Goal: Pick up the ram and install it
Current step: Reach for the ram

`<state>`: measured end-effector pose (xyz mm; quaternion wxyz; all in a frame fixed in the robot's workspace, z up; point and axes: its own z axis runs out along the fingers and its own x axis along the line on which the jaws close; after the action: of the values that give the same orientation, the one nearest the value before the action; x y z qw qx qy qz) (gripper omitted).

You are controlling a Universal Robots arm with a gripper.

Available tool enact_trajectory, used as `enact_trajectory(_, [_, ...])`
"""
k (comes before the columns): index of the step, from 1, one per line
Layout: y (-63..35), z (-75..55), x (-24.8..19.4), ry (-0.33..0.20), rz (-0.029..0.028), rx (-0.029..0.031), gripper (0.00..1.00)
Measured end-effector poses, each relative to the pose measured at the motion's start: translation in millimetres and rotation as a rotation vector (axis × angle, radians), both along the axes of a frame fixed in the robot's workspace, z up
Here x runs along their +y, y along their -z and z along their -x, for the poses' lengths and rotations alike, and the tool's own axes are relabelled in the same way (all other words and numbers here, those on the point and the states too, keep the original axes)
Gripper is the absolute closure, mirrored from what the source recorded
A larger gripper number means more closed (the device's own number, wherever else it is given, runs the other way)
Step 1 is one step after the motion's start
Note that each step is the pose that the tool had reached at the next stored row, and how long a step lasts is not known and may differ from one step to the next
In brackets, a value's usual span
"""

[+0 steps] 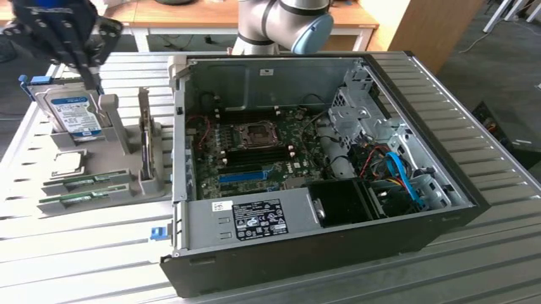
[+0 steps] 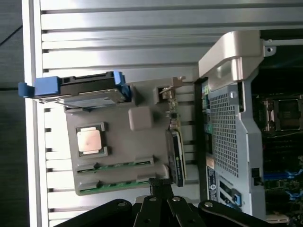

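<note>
Two green ram sticks [image 1: 85, 182] [image 2: 116, 165] lie side by side in slots at the near end of a grey holder [image 1: 114, 161] [image 2: 120, 142], at the exterior view's left. My gripper [image 1: 90, 79] [image 2: 160, 183] hangs above the holder's far end, over the hard drive, well clear of the ram. Its fingers are shut together with nothing between them. The open computer case [image 1: 321, 158] shows its motherboard [image 1: 253, 152] with dark memory slots beside the processor socket.
The holder also carries a blue-labelled hard drive [image 1: 72, 114] [image 2: 80, 92] standing upright, a square silver processor [image 1: 68, 163] [image 2: 90, 140] and an expansion card [image 1: 151, 149] [image 2: 176, 151] on edge. The case wall [image 2: 227, 127] stands close beside the holder on a slatted metal table [image 1: 473, 114].
</note>
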<state>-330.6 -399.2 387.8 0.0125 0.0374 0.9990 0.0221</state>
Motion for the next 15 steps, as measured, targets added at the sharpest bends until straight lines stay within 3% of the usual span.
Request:
enact_trajectory(8, [1.0,32.7,0.0,0.000,0.0000,0.0000,0.89])
enact_trajectory(15, [1.1,36.6,-0.1,0.000,0.0000,0.0000,0.89])
